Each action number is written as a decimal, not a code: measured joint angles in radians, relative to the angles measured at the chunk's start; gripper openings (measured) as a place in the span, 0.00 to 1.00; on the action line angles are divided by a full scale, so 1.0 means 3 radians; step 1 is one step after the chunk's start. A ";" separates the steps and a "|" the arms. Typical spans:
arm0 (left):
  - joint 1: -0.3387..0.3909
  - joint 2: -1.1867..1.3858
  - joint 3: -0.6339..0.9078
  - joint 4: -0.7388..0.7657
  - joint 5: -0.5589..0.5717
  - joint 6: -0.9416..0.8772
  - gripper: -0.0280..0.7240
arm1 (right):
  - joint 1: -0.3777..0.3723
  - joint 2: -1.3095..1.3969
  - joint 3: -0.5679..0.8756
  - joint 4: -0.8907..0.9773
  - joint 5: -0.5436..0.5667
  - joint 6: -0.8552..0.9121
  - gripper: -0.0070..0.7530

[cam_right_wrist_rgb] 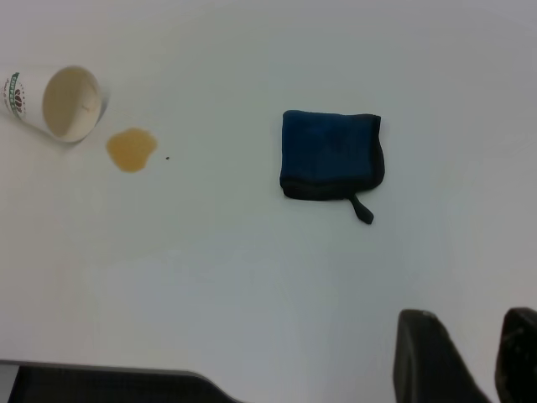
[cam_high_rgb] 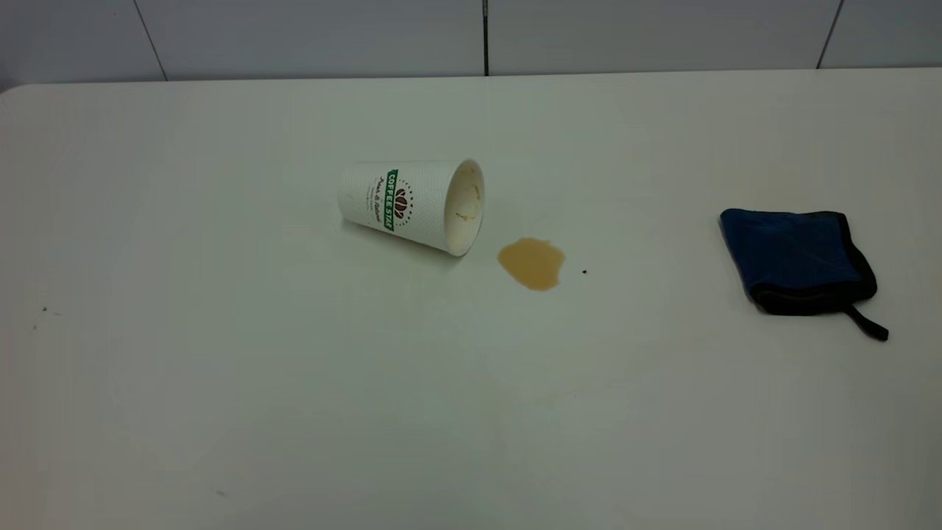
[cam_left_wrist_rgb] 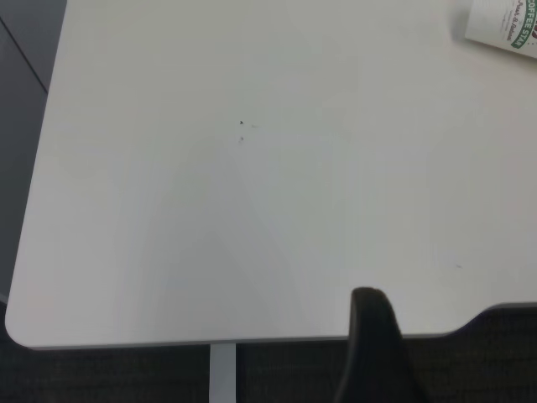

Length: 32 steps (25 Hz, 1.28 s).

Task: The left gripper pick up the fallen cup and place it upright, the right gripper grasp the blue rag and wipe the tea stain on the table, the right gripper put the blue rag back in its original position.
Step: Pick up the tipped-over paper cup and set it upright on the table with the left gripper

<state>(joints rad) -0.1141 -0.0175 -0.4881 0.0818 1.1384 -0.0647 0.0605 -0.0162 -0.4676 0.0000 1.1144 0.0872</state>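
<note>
While 1 cup (cam_high_rgb: 412, 205) lies toppled, 1 rag (cam_high_rgb: 798, 260) (blue) sits apart.

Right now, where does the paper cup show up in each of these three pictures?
Exterior view: the cup lies on its side near the middle, mouth toward the tea stain.
Left wrist view: only the cup's printed side shows, cut off at a corner.
Right wrist view: the cup lies at the edge, open mouth visible.
Shared landmark: its green band.

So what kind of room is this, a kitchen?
Probably a robot test room, not a kitchen: just a plain white table against a panelled wall, holding only a tipped cup, a tea stain and a blue rag.
</note>
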 joint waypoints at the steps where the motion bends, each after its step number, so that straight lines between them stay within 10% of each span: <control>1: 0.0000 0.0000 0.0000 0.0000 0.0000 0.0000 0.70 | 0.0000 0.0000 0.0000 0.0000 0.0000 0.0000 0.32; 13: 0.0000 0.0215 -0.0050 0.0115 -0.0131 -0.0003 0.70 | 0.0000 0.0000 0.0000 0.0000 0.0000 0.0000 0.32; 32: -0.0216 0.4037 -0.1101 -0.0448 -0.2018 0.0832 0.83 | 0.0000 0.0000 0.0000 0.0000 0.0000 0.0000 0.32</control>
<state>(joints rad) -0.1788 1.1938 -0.8185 -0.0526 0.5329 0.1849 0.0605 -0.0162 -0.4676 0.0000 1.1144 0.0872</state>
